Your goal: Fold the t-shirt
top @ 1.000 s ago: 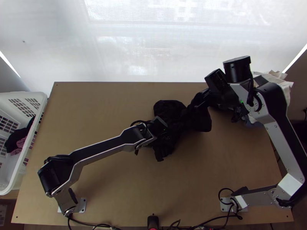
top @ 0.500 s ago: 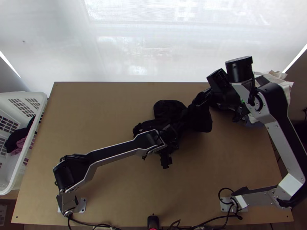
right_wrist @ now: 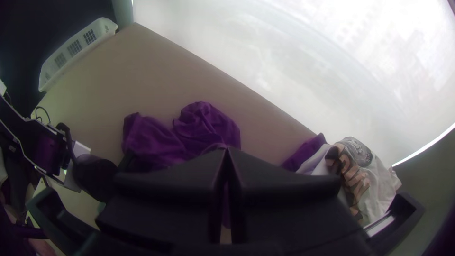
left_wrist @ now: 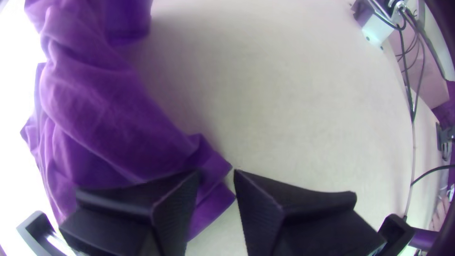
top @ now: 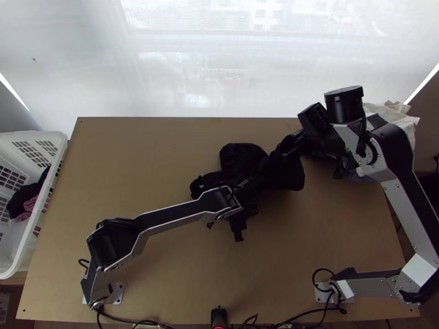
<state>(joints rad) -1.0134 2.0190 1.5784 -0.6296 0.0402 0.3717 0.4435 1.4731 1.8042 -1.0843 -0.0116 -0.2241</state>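
Bunched up in the middle of the table (top: pixel 137 159): dark t-shirt (top: pixel 240 156). At its near edge, left gripper (top: pixel 243 215), jaws spread, with a bit of cloth poking between. Above its right part, right gripper (top: pixel 283 152), jaws touching at the tips; cannot tell if pinching cloth. Far right, pile of clothes (top: pixel 396 113). Far left, white basket (top: pixel 32 230).

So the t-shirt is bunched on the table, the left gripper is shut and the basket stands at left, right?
No, the left wrist view shows the left gripper open, its fingers apart. The t-shirt is bunched on the table, and the basket stands at left.
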